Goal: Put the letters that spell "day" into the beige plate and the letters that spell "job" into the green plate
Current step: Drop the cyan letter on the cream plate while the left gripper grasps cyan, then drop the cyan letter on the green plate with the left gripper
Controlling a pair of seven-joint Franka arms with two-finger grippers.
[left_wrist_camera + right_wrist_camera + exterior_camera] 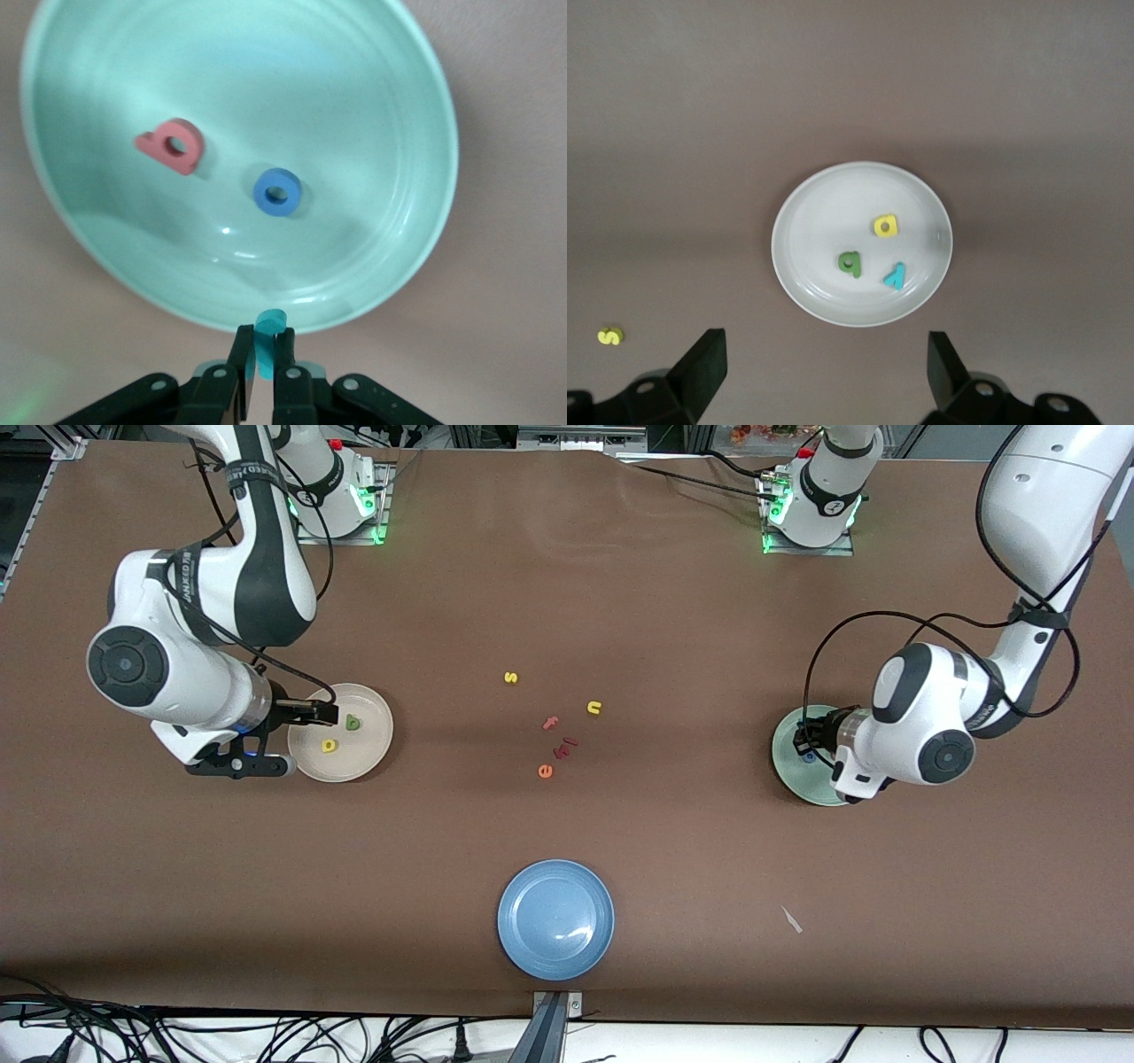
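The beige plate [368, 755] [824, 212] lies toward the right arm's end of the table. In it are the dark green d [850, 262] [354, 723], the yellow a [886, 226] [330, 745] and the teal y [895, 277]. My right gripper [826, 372] [319, 713] hangs open and empty over the plate's edge. The green plate [354, 106] [787, 766] at the left arm's end holds the red-pink b [171, 146] and the blue o [277, 192]. Just above its rim, my left gripper [263, 336] [811, 737] is shut on the teal j [271, 320].
Loose letters lie mid-table: a yellow m [510, 678], a yellow u [594, 708], a pink f [550, 723], a red piece [567, 746] and an orange e [545, 771]. A blue plate [555, 919] sits near the front edge, a white scrap [791, 919] beside it.
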